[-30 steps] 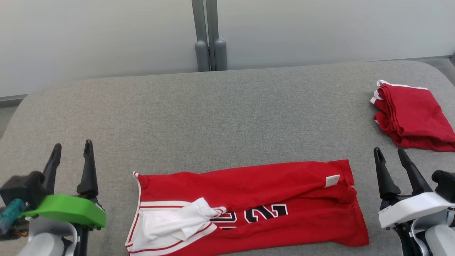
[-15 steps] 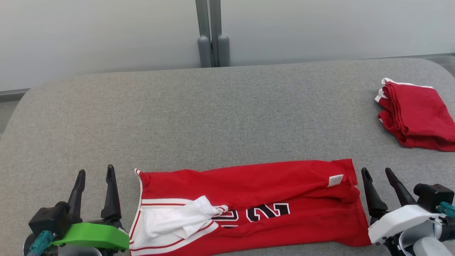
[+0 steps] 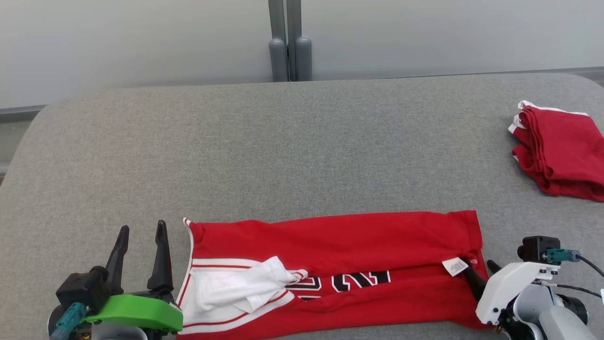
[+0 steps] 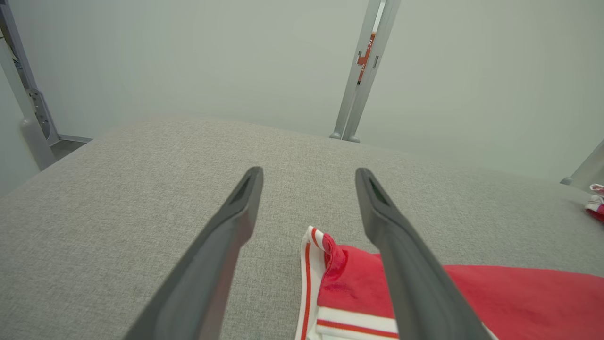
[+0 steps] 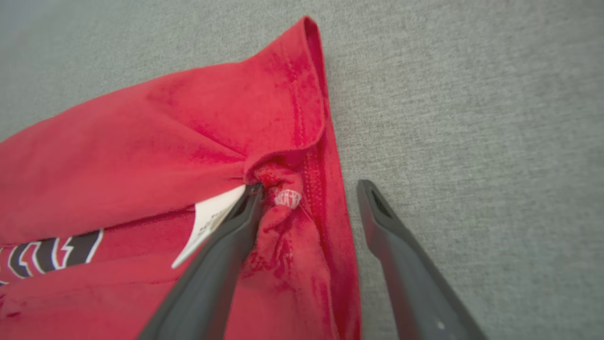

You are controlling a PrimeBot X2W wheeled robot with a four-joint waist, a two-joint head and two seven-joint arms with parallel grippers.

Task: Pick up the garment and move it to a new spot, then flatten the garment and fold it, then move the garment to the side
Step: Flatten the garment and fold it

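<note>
A red garment (image 3: 339, 245) with white trim and black numerals lies folded lengthwise near the front edge of the grey table (image 3: 302, 156). My left gripper (image 3: 143, 226) stands open just left of the garment's white-trimmed end. In the left wrist view that gripper (image 4: 309, 172) has the garment's corner (image 4: 330, 255) low between its fingers, apart from them. My right gripper (image 3: 479, 270) is open at the garment's right hem. In the right wrist view the gripper (image 5: 311, 186) straddles the hem (image 5: 325, 198): one finger presses the fabric by the white label (image 5: 207, 224), the other is over bare table.
A second red garment (image 3: 561, 156), folded, lies at the table's far right edge; a bit of it shows in the left wrist view (image 4: 595, 205). Two grey posts (image 3: 290, 52) stand behind the table against a pale wall. The table's corners are rounded.
The head camera has shifted. My left gripper came in beside the garment's left end. My right gripper moved left onto the right hem, pushing the label and fold toward the front.
</note>
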